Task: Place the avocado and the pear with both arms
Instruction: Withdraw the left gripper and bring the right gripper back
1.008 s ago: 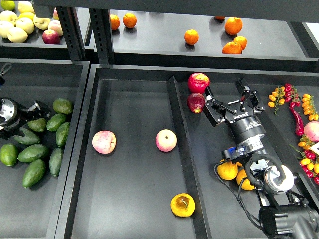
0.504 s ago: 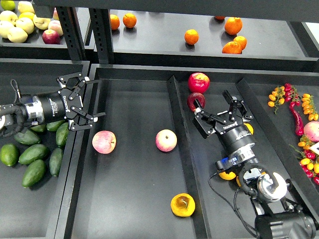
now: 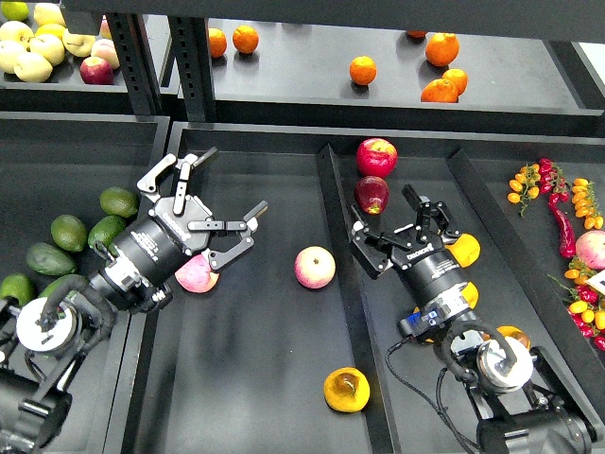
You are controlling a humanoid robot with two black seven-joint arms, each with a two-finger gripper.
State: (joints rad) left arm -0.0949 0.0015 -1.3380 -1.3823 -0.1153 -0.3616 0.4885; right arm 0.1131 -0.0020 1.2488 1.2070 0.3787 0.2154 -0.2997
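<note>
Pear (image 3: 346, 389) lies loose at near end of middle tray (image 3: 265, 407), dark dimple up, nothing touching it. Avocados (image 3: 68, 232) heaped in left bin (image 3: 57, 151), none picked, so neither fruit in hand. Left gripper (image 3: 219, 210) spread wide, empty, hanging over pink apple (image 3: 196, 275) in middle tray. Right gripper (image 3: 392, 227) open, empty, in right tray beside dark red apple (image 3: 371, 194). Yellow pears flank right arm.
</note>
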